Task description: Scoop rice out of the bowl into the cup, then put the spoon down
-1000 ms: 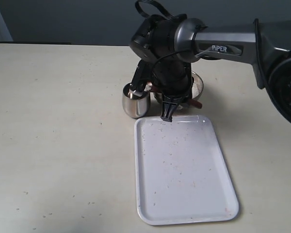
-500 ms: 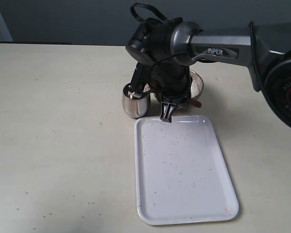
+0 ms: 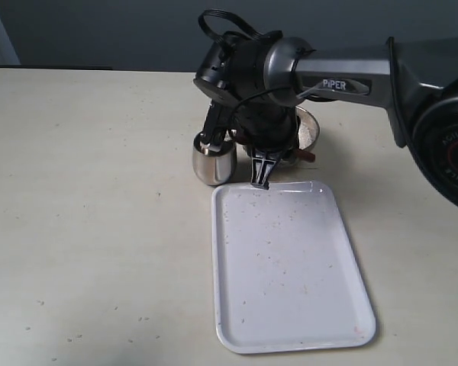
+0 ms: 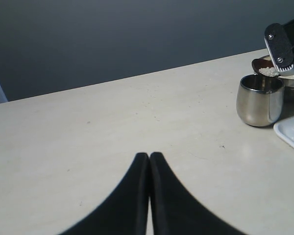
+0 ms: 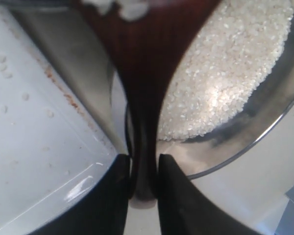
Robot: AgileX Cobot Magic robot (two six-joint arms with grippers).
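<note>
The steel cup (image 3: 212, 162) stands just beyond the tray's far left corner, and the left wrist view shows the cup (image 4: 259, 100) too. The steel bowl (image 3: 311, 131) sits behind it to the right, mostly hidden by the arm, with rice (image 5: 225, 83) heaped inside. My right gripper (image 3: 261, 174) (image 5: 144, 186) is shut on the dark wooden spoon's handle (image 5: 144, 142). The spoon's bowl (image 4: 265, 68), holding some rice, hovers at the cup's rim. Far to the left, my left gripper (image 4: 149, 164) hangs shut and empty over bare table.
A white tray (image 3: 290, 267) speckled with stray grains lies in front of the cup and bowl; its far edge is under the right gripper. Scattered grains dot the table at the front left.
The right arm has shifted slightly left, carrying the spoon from over the bowl toward the cup's rim. The left gripper has not moved.
</note>
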